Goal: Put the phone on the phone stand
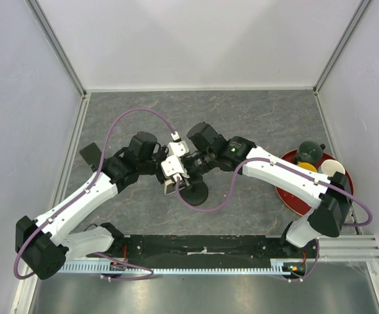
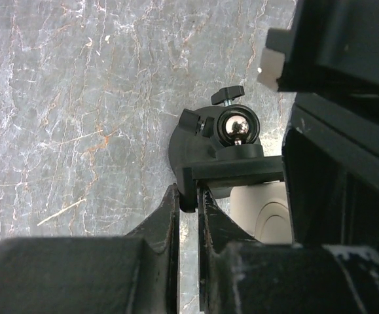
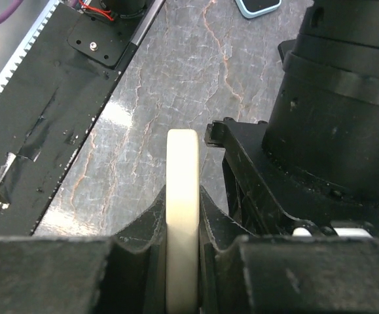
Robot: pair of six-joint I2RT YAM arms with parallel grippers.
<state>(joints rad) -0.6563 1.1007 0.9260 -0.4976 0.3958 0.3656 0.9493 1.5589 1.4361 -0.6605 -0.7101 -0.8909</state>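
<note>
Phone [image 3: 181, 196], lower end off-picture.

Two arms [image 1: 78, 203], one phone [image 3: 181, 150], one stand [image 2: 196, 147], one red plate [image 1: 292, 204] well right of the right gripper [image 3: 181, 203].

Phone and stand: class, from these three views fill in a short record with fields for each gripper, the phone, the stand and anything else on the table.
Right gripper: shut on phone
Phone: cream, clamped edge-on
Left gripper: shut on a lip of the stand's cradle
Stand: black, round base on table, shiny ball joint
Phone seated on stand: cannot tell
Elsewhere: red tray at table's right side, holding small items
</note>
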